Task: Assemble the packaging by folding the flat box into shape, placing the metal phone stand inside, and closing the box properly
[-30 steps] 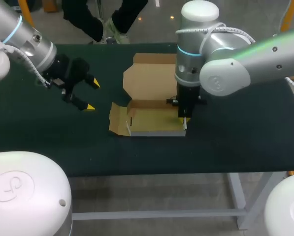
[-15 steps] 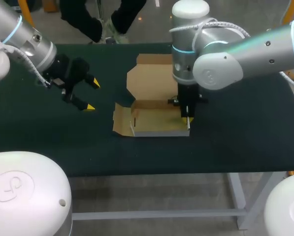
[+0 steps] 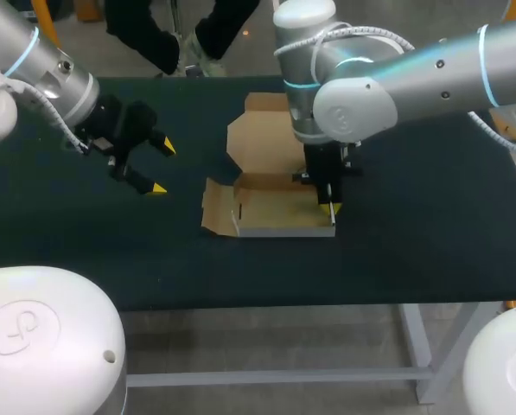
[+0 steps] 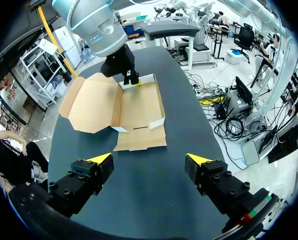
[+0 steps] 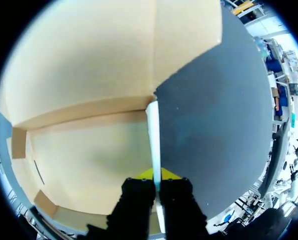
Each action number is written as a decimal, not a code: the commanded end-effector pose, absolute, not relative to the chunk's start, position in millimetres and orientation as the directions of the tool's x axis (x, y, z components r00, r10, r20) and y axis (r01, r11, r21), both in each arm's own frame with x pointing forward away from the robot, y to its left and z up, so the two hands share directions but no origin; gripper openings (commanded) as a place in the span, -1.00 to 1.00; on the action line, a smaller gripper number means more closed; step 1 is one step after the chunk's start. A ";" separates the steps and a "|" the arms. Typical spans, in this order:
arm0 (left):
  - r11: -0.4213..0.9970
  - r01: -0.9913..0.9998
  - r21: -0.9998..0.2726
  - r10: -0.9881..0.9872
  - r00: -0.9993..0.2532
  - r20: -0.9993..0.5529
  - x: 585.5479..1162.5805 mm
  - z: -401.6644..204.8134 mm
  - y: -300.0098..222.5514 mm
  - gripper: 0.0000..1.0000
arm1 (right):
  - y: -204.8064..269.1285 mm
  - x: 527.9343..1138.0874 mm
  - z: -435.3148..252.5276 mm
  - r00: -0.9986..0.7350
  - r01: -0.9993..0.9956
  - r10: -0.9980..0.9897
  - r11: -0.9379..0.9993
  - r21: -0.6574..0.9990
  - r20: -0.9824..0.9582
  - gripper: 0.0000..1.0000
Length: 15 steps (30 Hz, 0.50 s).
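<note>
The brown cardboard box (image 3: 275, 214) lies half folded at the table's middle, its lid flap (image 3: 259, 143) spread flat behind it. My right gripper (image 3: 329, 207) points straight down, shut on the box's upright right side wall (image 5: 153, 131), one finger inside the box and one outside. In the right wrist view the thin white-edged wall runs between the fingers of the right gripper (image 5: 157, 176). My left gripper (image 3: 161, 167) hangs open to the left of the box, holding nothing. From the left wrist view the box (image 4: 139, 107) lies ahead of the left gripper (image 4: 149, 159). No phone stand shows.
The dark green table (image 3: 413, 233) has bare cloth in front of the box and on both sides. A loose side flap (image 3: 214, 216) of the box sticks out flat toward my left gripper.
The right gripper has slid the box a little to the right while its upper arm swung left. My left arm has stayed still.
</note>
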<state>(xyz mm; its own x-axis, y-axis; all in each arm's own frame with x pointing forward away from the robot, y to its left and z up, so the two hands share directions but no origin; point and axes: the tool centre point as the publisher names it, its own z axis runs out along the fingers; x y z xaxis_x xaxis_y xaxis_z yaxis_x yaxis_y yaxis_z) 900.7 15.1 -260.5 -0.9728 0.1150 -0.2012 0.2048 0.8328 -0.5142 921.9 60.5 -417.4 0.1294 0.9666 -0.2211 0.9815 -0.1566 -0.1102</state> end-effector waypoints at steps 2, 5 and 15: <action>0.835 0.204 -0.511 0.117 -0.973 -0.197 901.1 -259.6 15.3 1.00 | 60.6 922.2 -420.1 0.128 0.982 0.960 -0.158 -0.103 -0.250 -1.00; 0.835 0.204 -0.511 0.117 -0.973 -0.197 901.1 -259.6 15.3 1.00 | 62.2 918.7 -417.2 0.113 0.989 0.974 -0.130 -0.077 -0.196 -1.00; 0.835 0.204 -0.511 0.117 -0.973 -0.197 901.1 -259.6 15.3 1.00 | 75.0 911.7 -411.3 -0.001 1.000 1.000 0.001 0.024 0.007 -1.00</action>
<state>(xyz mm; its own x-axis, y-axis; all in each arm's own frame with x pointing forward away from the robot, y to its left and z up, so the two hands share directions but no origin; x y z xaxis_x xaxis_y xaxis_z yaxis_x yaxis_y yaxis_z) 900.6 15.2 -260.5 -0.9728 0.1151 -0.2010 0.2048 0.8328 -0.5142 923.3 85.3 -413.2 0.0113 0.9948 -0.1015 0.9988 -0.0161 -0.0464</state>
